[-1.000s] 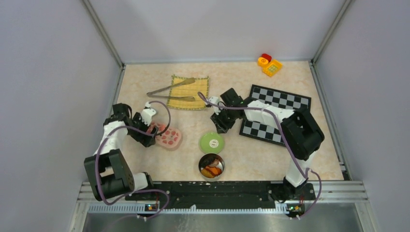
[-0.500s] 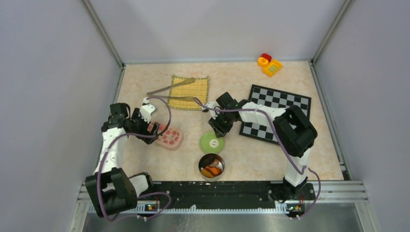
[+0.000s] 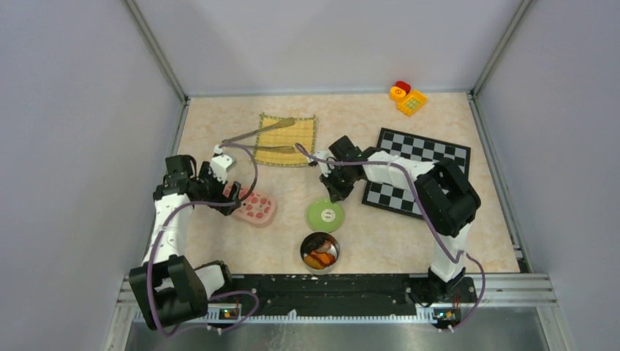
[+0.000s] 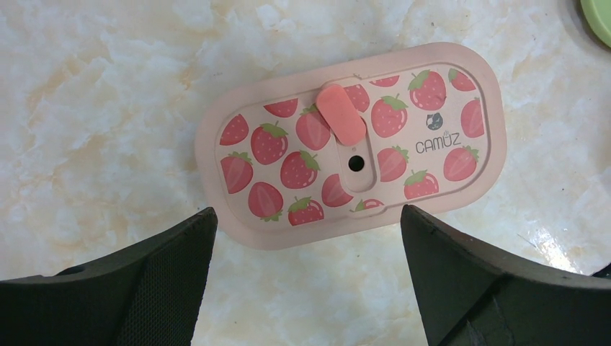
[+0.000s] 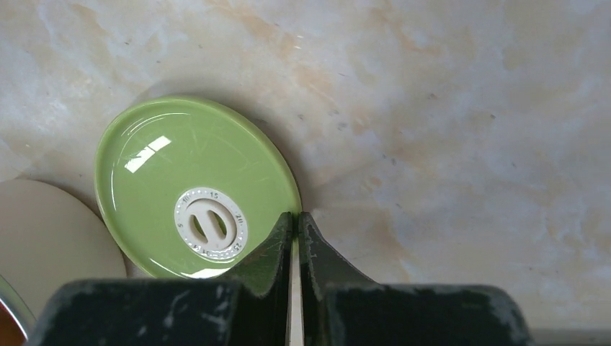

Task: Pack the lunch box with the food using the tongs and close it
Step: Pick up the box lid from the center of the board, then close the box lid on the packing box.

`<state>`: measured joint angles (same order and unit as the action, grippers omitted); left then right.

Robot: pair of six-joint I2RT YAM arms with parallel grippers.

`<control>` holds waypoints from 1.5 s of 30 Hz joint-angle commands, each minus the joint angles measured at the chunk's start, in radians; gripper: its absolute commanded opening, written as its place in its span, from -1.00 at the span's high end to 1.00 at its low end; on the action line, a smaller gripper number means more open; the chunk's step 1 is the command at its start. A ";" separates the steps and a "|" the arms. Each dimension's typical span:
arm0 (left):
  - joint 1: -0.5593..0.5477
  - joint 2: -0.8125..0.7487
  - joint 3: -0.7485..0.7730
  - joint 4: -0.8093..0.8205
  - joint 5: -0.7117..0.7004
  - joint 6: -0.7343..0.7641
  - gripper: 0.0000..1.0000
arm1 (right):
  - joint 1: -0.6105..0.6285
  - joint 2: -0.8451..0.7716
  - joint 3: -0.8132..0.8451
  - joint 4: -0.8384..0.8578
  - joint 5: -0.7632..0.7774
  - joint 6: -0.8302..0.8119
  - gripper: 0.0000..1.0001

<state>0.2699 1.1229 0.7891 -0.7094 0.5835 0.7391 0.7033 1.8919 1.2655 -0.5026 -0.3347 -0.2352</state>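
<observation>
The lunch box (image 3: 319, 251) is a round metal tin near the front edge, with orange and brown food (image 3: 319, 257) inside. Its green round lid (image 3: 324, 215) lies just behind it, tilted. My right gripper (image 3: 335, 191) is shut on the rim of that lid (image 5: 180, 173), one finger over the lid and the other outside it (image 5: 295, 220). My left gripper (image 4: 308, 216) hangs open over a pink strawberry-print lid (image 4: 346, 144), touching nothing. The silver tongs (image 3: 257, 132) lie on the yellow mat (image 3: 301, 131) at the back, spread apart.
A black-and-white checkerboard (image 3: 431, 150) lies under the right arm's forearm. Red, yellow and orange toy blocks (image 3: 408, 96) sit in the far right corner. The pink strawberry lid (image 3: 256, 208) is left of the green lid. Grey walls close in the table on three sides.
My right gripper has come down to the green lid and closed on its rim; the lid has shifted slightly right. The left arm stretched out over the pink lid and rose a little.
</observation>
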 commanded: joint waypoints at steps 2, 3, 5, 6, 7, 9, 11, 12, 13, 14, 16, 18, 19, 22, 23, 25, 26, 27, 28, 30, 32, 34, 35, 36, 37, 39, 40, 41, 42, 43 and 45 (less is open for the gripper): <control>-0.003 -0.021 0.005 0.037 0.018 -0.045 -0.97 | -0.068 -0.082 0.049 -0.021 0.013 -0.006 1.00; -0.003 -0.019 0.007 0.039 0.015 -0.053 -0.97 | -0.073 -0.097 0.048 -0.018 0.013 -0.006 1.00; -0.003 -0.015 0.014 0.030 0.024 -0.056 -0.97 | -0.079 -0.122 0.047 -0.016 0.013 -0.006 1.00; -0.003 -0.013 0.019 0.024 0.032 -0.053 -0.97 | -0.081 -0.133 0.046 -0.017 0.012 -0.007 1.00; -0.003 -0.012 0.024 0.020 0.040 -0.054 -0.97 | -0.084 -0.144 0.043 -0.015 0.009 -0.006 1.00; -0.003 -0.012 0.032 0.018 0.058 -0.058 -0.97 | -0.092 -0.163 0.040 -0.009 0.003 0.002 1.00; -0.003 -0.014 0.045 0.018 0.078 -0.063 -0.97 | -0.100 -0.180 0.036 0.004 -0.005 0.011 1.00; -0.003 -0.018 0.051 0.016 0.090 -0.065 -0.97 | -0.103 -0.190 0.034 0.012 -0.007 0.016 1.00; -0.003 -0.020 0.057 0.017 0.103 -0.066 -0.97 | -0.105 -0.198 0.032 0.021 -0.009 0.020 1.00; -0.003 -0.022 0.061 0.018 0.112 -0.069 -0.97 | -0.106 -0.204 0.030 0.027 -0.010 0.023 1.00; -0.003 -0.024 0.067 0.026 0.124 -0.074 -0.97 | -0.108 -0.216 0.031 0.032 -0.016 0.029 1.00; -0.003 -0.023 0.068 0.033 0.124 -0.079 -0.97 | -0.109 -0.230 0.037 0.027 -0.024 0.030 1.00; -0.003 -0.022 0.069 0.034 0.123 -0.080 -0.97 | -0.110 -0.238 0.040 0.020 -0.031 0.030 1.00; -0.004 -0.020 0.067 0.034 0.124 -0.085 -0.97 | -0.111 -0.270 0.054 -0.010 -0.058 0.028 1.00; -0.004 -0.020 0.067 0.035 0.126 -0.088 -0.98 | -0.111 -0.287 0.057 -0.020 -0.067 0.027 1.00; -0.005 -0.020 0.069 0.039 0.132 -0.098 -0.97 | -0.111 -0.313 0.061 -0.044 -0.089 0.020 1.00; -0.005 -0.019 0.068 0.042 0.133 -0.104 -0.97 | -0.110 -0.325 0.064 -0.062 -0.106 0.018 1.00; -0.004 -0.018 0.070 0.046 0.137 -0.112 -0.97 | -0.110 -0.337 0.063 -0.079 -0.126 0.017 1.00; -0.004 -0.016 0.072 0.047 0.138 -0.117 -0.97 | -0.106 -0.350 0.060 -0.101 -0.148 0.014 1.00; -0.004 -0.010 0.078 0.049 0.143 -0.132 -0.97 | -0.086 -0.376 0.045 -0.128 -0.172 0.007 1.00; -0.005 -0.004 0.082 0.052 0.147 -0.144 -0.97 | -0.053 -0.405 0.023 -0.147 -0.175 -0.006 1.00; -0.005 0.005 0.085 0.056 0.148 -0.160 -0.98 | -0.009 -0.431 -0.003 -0.164 -0.170 -0.018 1.00; -0.005 0.006 0.086 0.056 0.147 -0.169 -0.97 | 0.013 -0.441 -0.016 -0.169 -0.163 -0.023 1.00; -0.005 0.009 0.086 0.056 0.148 -0.177 -0.97 | 0.035 -0.448 -0.029 -0.171 -0.156 -0.025 1.00; -0.005 0.011 0.085 0.057 0.147 -0.184 -0.97 | 0.054 -0.454 -0.044 -0.170 -0.150 -0.025 1.00; -0.005 0.011 0.080 0.061 0.152 -0.199 -0.98 | 0.086 -0.459 -0.066 -0.168 -0.138 -0.024 1.00; -0.005 0.010 0.078 0.066 0.155 -0.204 -0.97 | 0.099 -0.458 -0.075 -0.167 -0.133 -0.022 1.00; -0.005 0.008 0.074 0.065 0.158 -0.205 -0.97 | 0.119 -0.457 -0.085 -0.161 -0.132 -0.019 1.00; -0.005 0.008 0.072 0.065 0.159 -0.204 -0.97 | 0.132 -0.455 -0.095 -0.156 -0.131 -0.015 1.00; -0.005 0.009 0.072 0.064 0.156 -0.201 -0.97 | 0.148 -0.449 -0.105 -0.151 -0.126 -0.010 1.00; -0.005 0.010 0.072 0.060 0.145 -0.194 -0.97 | 0.180 -0.435 -0.115 -0.150 -0.110 -0.006 1.00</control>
<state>0.2691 1.1301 0.8379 -0.6788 0.7071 0.5529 0.8322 1.4593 1.1641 -0.6621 -0.4618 -0.2432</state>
